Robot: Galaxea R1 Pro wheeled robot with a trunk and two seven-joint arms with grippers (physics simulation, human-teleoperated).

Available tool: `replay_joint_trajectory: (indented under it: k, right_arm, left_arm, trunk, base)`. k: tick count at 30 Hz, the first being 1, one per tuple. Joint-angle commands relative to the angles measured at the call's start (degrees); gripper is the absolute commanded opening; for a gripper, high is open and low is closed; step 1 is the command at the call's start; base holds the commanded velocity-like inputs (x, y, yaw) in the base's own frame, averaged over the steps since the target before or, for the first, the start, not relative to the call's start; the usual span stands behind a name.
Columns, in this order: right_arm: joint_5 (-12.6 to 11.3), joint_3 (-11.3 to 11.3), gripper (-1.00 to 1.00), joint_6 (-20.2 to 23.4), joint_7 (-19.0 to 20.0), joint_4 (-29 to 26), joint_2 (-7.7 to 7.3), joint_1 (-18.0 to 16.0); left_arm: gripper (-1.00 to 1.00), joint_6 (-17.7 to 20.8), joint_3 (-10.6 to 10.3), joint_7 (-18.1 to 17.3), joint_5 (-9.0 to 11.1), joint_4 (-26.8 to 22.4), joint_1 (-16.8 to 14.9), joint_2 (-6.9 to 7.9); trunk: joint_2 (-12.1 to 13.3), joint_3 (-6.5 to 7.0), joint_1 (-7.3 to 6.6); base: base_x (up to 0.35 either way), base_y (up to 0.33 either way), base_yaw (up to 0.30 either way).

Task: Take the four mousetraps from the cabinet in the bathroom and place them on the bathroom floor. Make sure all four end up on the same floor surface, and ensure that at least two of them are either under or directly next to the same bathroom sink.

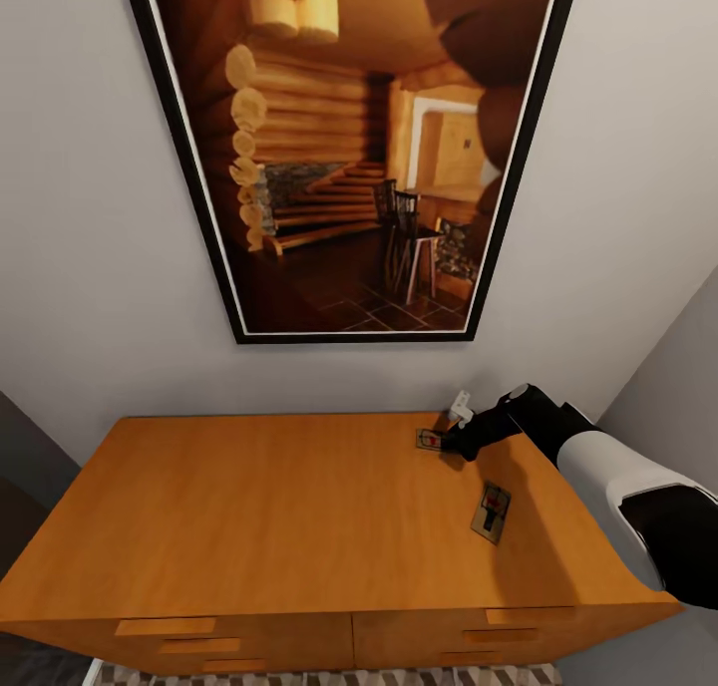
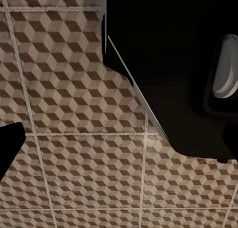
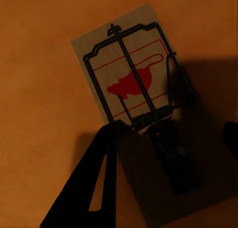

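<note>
Right gripper (image 1: 451,445) reaching the far mousetrap (image 1: 430,440) on the cabinet (image 1: 279,507).

Two traps are seen on the cabinet top, the near mousetrap (image 1: 491,513) untouched (neither yet placed on the floor). In the right wrist view the fingers (image 3: 171,153) straddle the trap's end, not yet closed; the bathroom floor (image 2: 74,138) is shown by the left wrist view, the left gripper's state being undeterminable.

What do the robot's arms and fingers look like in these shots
The right arm has a glossy white shell section between black segments, narrowing to a black wrist and a black right gripper. In the right wrist view its fingers are flat, black and wedge-shaped. The left wrist view shows black housing with a grey oval inset.
</note>
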Motion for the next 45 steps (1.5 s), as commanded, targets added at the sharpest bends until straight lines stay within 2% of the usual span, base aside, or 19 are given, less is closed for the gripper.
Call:
replay_joint_trajectory:
  k: [1,45]
  right_arm:
    - [1.1,0.3,-1.0,0.5,0.2,-0.1,-0.02,0.1]
    - [1.1,0.3,-1.0,0.5,0.3,-0.1,-0.02,0.1]
  left_arm:
    - [1.0,-0.2,-0.2,-0.5,0.6,0.1,0.0,0.0]
    - [1.0,-0.3,-0.2,-0.5,0.6,0.1,0.0,-0.01]
  trunk:
    - [-0.1,-0.09,0.05]
    - [-0.1,3.92,0.05]
  base:
    - [0.0,0.0,0.0]
    - [0.0,0.0,0.0]
